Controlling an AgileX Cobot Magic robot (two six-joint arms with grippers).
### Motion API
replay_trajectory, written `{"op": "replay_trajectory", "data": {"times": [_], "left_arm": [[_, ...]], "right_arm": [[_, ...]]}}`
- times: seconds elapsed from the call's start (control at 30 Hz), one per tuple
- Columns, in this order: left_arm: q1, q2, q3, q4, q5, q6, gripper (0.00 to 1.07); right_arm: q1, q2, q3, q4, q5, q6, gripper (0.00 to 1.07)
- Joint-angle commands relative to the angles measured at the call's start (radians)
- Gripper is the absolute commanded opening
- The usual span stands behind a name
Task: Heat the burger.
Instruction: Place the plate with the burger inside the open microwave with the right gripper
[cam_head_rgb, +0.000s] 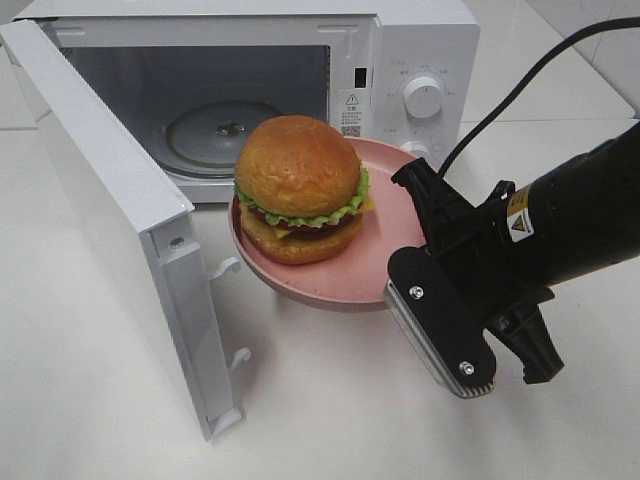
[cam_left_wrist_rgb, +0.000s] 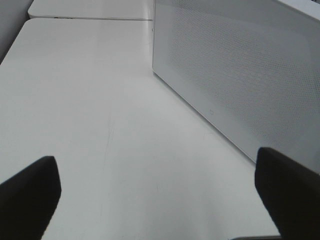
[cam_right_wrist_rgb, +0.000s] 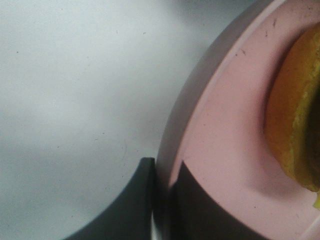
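The burger (cam_head_rgb: 300, 185), with a glossy brown bun and a green lettuce frill, sits on a round pink plate (cam_head_rgb: 350, 272) just in front of the open microwave (cam_head_rgb: 420, 45). My right gripper (cam_head_rgb: 405, 250) is shut on the plate's right rim and holds it a little above the table. In the right wrist view its dark fingers (cam_right_wrist_rgb: 200, 212) pinch the plate's edge (cam_right_wrist_rgb: 167, 165), with the burger (cam_right_wrist_rgb: 295, 110) at the side. My left gripper (cam_left_wrist_rgb: 157, 200) is open and empty, low over the table beside the microwave door's outer face (cam_left_wrist_rgb: 240, 75). It is out of the exterior high view.
The microwave door (cam_head_rgb: 110, 200) swings out wide to the left, its end near the table's front. Inside lies the glass turntable (cam_head_rgb: 215, 130). Control knobs (cam_head_rgb: 423, 97) are on the right panel. A black cable (cam_head_rgb: 520, 75) runs back from the right arm.
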Motion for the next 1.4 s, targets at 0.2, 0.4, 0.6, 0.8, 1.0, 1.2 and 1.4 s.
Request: {"op": "replay_trajectory", "data": {"times": [0.2,0.4,0.6,0.8,1.0,1.2,1.4], "left_arm": [[-0.003,-0.015,0.004,-0.006,-0.014,0.002,0.98],[-0.003,-0.015,0.004,-0.006,-0.014,0.002,0.98],[-0.003,-0.015,0.004,-0.006,-0.014,0.002,0.98],[-0.003,-0.015,0.004,-0.006,-0.014,0.002,0.98],[-0.003,-0.015,0.004,-0.006,-0.014,0.002,0.98],[-0.003,-0.015,0.004,-0.006,-0.014,0.002,0.98],[-0.003,-0.015,0.004,-0.006,-0.014,0.002,0.98]], "right_arm": [[0.005,0.077,-0.104,-0.003,-0.074,0.005,0.00],[0.028,0.146,-0.175,-0.003,-0.074,0.016,0.00],[0.037,0.206,-0.234,-0.003,-0.074,0.017,0.00],[0.037,0.275,-0.309,-0.003,-0.070,0.028,0.00],[0.037,0.357,-0.422,-0.005,-0.025,0.029,0.00],[0.037,0.403,-0.494,-0.006,0.005,0.039,0.00],[0.036,0.461,-0.583,-0.048,0.037,0.106,0.00]]}}
